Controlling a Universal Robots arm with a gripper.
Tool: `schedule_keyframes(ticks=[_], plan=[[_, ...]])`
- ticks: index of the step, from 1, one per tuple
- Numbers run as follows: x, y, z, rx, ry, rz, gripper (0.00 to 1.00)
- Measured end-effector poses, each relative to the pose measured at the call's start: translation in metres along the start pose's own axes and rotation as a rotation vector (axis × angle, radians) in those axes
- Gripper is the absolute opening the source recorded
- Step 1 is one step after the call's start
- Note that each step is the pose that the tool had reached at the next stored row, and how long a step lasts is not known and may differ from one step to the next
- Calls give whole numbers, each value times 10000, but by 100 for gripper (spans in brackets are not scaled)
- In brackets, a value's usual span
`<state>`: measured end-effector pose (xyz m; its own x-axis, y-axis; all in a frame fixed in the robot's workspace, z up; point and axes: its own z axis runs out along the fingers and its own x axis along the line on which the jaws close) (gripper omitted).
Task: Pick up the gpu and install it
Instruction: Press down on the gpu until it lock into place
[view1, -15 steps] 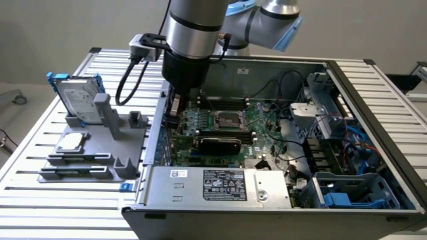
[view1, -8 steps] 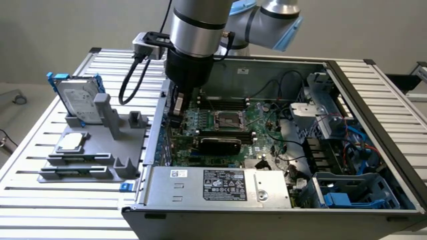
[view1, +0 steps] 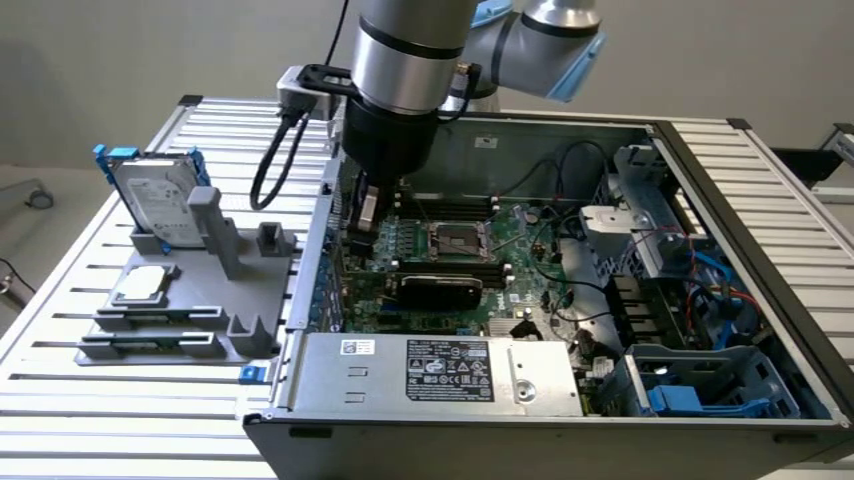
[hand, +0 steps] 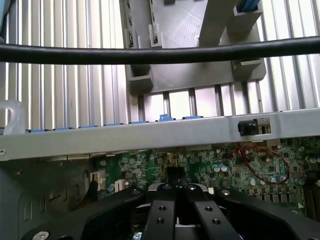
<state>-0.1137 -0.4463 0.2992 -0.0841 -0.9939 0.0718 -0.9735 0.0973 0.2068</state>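
The claw (view1: 363, 215) reaches into the open computer case (view1: 747, 200). In the wrist view its fingers (hand: 162, 210) reach up from the picture's bottom edge, and their tips can be seen closed together. A dark card (view1: 434, 290) lies near the claw, possibly the gpu; its details are too small to tell.

A silver hard drive (view1: 154, 200) in a blue frame stands on a grey holder (view1: 187, 320) beside the open computer case (view1: 441, 375).
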Motion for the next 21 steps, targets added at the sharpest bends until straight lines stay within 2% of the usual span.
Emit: schedule_keyframes(ticks=[2,4,5,7,10,15,16,17,21], plan=[[-2,-23,-4,80,-9,4,11],[-5,-50,-10,185,-21,8,11],[-6,-64,-13,249,-27,12,11],[-7,-90,-19,416,-40,20,11],[-11,-133,-28,740,-73,32,11],[-17,-201,-44,1443,-144,50,11],[-17,-208,-44,1490,-183,49,11],[-17,-210,-47,1485,-202,46,11],[-17,-210,-48,1483,-202,47,11]])
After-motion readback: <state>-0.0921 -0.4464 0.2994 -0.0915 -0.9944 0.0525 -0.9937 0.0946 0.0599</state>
